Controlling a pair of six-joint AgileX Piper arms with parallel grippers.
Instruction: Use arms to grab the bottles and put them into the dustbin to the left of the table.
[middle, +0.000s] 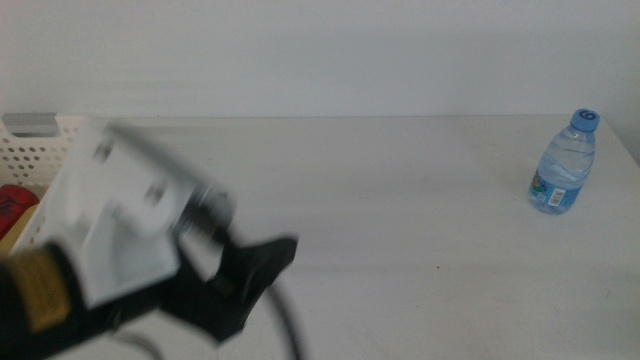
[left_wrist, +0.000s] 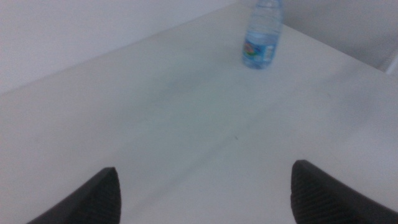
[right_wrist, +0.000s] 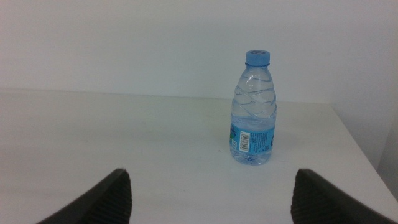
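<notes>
The left gripper (middle: 262, 262) hangs high over the bench's (middle: 400, 200) near left part, fingers (left_wrist: 93, 199) wide apart and empty. The right gripper (right_wrist: 211, 196) also has its fingers apart, facing the water bottle (right_wrist: 253, 112), which stands upright at the far right. At the far left sits the dustbin (middle: 35, 150), a red can (middle: 14, 208) inside.
</notes>
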